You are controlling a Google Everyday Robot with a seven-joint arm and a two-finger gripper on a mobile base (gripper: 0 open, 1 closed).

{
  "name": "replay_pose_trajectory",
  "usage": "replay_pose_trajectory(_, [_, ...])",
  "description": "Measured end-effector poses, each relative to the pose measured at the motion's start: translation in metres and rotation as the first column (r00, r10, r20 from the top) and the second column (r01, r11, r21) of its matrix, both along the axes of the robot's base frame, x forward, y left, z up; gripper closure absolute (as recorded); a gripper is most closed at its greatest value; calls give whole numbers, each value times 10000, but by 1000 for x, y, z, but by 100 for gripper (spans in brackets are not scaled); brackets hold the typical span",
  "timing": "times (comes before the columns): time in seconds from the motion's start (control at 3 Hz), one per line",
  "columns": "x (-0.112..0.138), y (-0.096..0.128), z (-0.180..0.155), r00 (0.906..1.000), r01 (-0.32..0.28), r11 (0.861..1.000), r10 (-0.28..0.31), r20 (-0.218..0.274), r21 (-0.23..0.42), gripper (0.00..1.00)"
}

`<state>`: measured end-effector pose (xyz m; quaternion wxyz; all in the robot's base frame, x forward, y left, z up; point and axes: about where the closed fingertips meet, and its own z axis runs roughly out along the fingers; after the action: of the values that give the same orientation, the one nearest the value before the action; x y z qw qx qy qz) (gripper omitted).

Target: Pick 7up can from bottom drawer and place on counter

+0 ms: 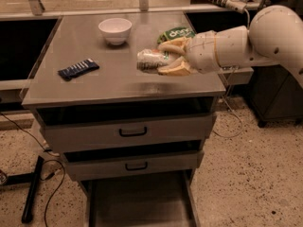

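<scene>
My gripper [165, 58] reaches in from the right over the counter [94, 86] and is shut on the 7up can [150, 61]. The can is silvery with green patches and lies on its side in the beige fingers [174, 70], held a little above the counter's right half. The bottom drawer [142, 202] stands pulled open below the cabinet, and its dark floor shows nothing in it.
A white bowl [115, 30] stands at the counter's back middle. A dark blue packet [78, 69] lies at the left. A green snack bag [177, 33] lies behind the gripper. Two upper drawers with black handles [133, 132] are closed. Cables lie on the floor at left.
</scene>
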<state>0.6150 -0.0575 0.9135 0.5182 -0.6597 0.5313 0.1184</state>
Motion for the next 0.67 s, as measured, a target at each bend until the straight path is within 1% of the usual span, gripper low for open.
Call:
replay_pose_trajectory(0.33, [38,10,-7,9955,741,9966,-717,-617,370,100])
replay_pose_trajectory(0.67, [59,15,-18,9771,1538,9876,-1474,-1535,307,100])
